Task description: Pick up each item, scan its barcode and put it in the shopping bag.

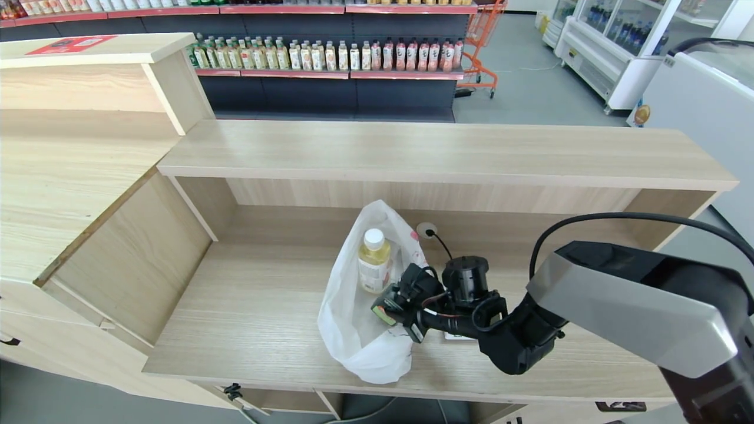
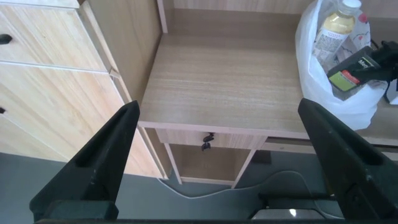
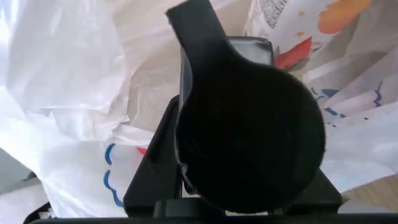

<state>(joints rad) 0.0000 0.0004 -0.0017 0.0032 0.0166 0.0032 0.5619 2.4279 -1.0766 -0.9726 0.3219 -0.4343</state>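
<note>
A white plastic shopping bag stands open on the lower wooden counter. Upright inside it is a bottle of yellow drink with a white cap. My right gripper is at the bag's mouth, opening around a black item with a green and red label. Up close that item is dark and rounded, with bag plastic behind it. My left gripper hangs open and holds nothing, out past the counter's front edge, left of the bag.
A raised wooden ledge runs behind the counter and a side wall closes its left end. A black cable comes out of a hole at the back. A drawer sits under the counter's front.
</note>
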